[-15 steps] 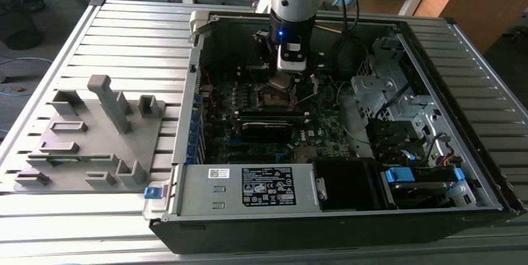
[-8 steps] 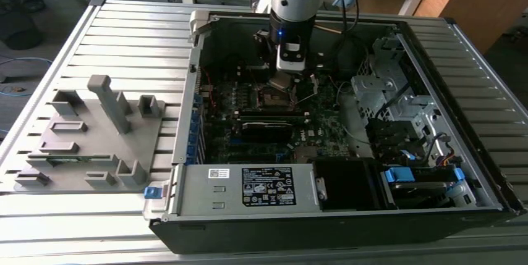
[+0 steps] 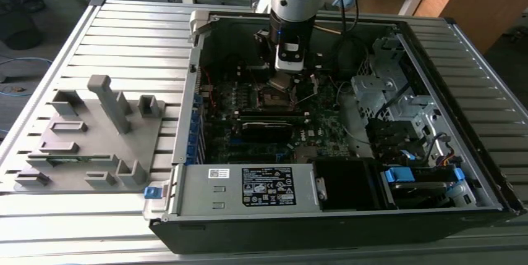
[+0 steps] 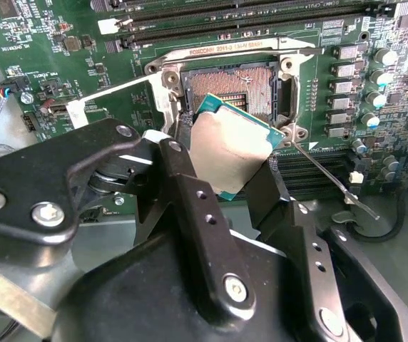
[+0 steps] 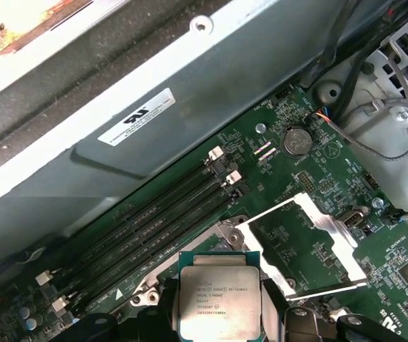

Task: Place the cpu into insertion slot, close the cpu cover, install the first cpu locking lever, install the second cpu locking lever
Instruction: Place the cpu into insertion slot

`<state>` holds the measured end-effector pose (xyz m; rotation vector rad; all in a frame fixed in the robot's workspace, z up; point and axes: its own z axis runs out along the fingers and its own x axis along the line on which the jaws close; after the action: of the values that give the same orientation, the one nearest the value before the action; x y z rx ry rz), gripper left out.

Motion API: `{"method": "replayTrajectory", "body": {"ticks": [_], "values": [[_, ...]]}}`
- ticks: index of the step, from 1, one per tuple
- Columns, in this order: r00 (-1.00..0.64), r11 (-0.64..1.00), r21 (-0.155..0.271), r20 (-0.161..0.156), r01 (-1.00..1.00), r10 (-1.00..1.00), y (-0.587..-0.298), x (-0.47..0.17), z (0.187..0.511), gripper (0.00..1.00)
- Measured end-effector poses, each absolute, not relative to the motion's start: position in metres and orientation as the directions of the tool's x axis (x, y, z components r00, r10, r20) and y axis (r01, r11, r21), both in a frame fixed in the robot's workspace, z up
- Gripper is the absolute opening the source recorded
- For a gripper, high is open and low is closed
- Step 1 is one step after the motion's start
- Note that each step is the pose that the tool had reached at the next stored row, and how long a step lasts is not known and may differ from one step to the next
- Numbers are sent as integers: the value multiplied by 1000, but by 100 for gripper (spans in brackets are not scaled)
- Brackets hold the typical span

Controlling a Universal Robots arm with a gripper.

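The gripper pinched the cpu by two opposite edges, tilted, hovering just above the insertion slot. One corner dipped over the bare socket, and it wasn't seated! The cpu cover stood swung open just beside it, and a locking lever lay sprung free over the motherboard. Step one was underway; cover and levers remained undone, I'd judge.

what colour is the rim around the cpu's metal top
Teal-green on the cpu, around a dull silver top; clearest in the second wrist view.
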<state>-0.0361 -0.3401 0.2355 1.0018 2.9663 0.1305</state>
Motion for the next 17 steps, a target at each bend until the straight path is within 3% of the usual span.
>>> {"method": "replayTrajectory", "body": {"ticks": [17], "values": [[-726,722,81,19,687,688,-340,-36,235,54]]}}
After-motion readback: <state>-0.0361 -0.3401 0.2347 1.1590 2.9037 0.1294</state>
